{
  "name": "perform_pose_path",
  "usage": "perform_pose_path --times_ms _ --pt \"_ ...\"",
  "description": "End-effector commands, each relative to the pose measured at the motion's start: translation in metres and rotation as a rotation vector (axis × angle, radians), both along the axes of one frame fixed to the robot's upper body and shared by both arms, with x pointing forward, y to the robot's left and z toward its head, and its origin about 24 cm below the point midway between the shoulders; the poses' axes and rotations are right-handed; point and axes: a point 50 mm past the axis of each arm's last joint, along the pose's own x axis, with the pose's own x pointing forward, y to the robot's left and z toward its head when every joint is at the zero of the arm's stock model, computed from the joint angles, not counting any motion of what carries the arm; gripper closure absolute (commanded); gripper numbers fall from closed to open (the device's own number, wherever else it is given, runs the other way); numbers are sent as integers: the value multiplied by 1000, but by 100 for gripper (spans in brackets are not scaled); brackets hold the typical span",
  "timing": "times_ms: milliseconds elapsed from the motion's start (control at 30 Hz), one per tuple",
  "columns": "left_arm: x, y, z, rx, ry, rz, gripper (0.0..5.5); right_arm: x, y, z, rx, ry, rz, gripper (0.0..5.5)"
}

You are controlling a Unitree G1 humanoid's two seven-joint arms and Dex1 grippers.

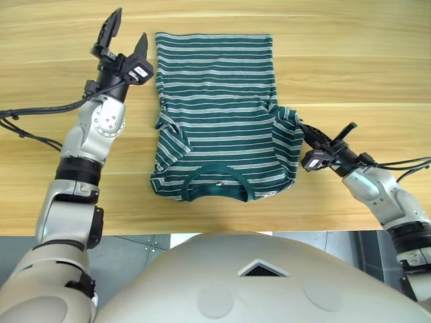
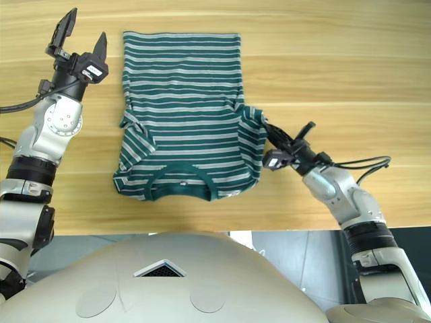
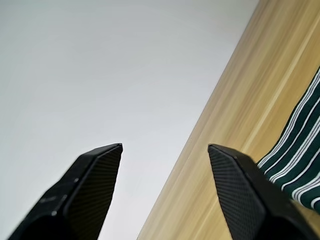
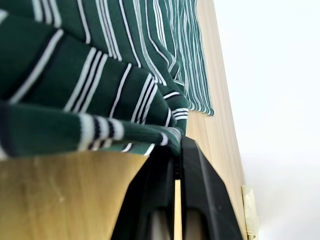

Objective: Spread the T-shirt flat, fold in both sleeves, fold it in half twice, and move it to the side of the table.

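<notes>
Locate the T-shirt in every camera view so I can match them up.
Left eye view: T-shirt in mid-picture, collar toward the robot.
Right eye view: T-shirt left of centre.
Left wrist view: T-shirt, a striped edge beside the open left gripper.
Right wrist view: T-shirt, its sleeve pinched by the right gripper.
Shared landmark: the wooden table.

The left gripper (image 3: 165,147) has its two black fingers (image 3: 92,187) spread apart above the wooden table (image 3: 235,125), the striped T-shirt (image 3: 295,162) beside one.
</notes>
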Motion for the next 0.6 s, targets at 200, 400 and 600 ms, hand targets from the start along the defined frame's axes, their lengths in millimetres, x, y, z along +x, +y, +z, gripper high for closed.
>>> perform_pose_path --times_ms 200,400,600 --pt "0 -3 -6 12 21 -6 230 -7 24 9 151 11 99 549" --pt "3 -6 -8 11 30 -14 230 -18 46 16 269 83 236 549" --pt "6 -12 -12 6 41 -26 230 -14 54 14 255 104 261 549"
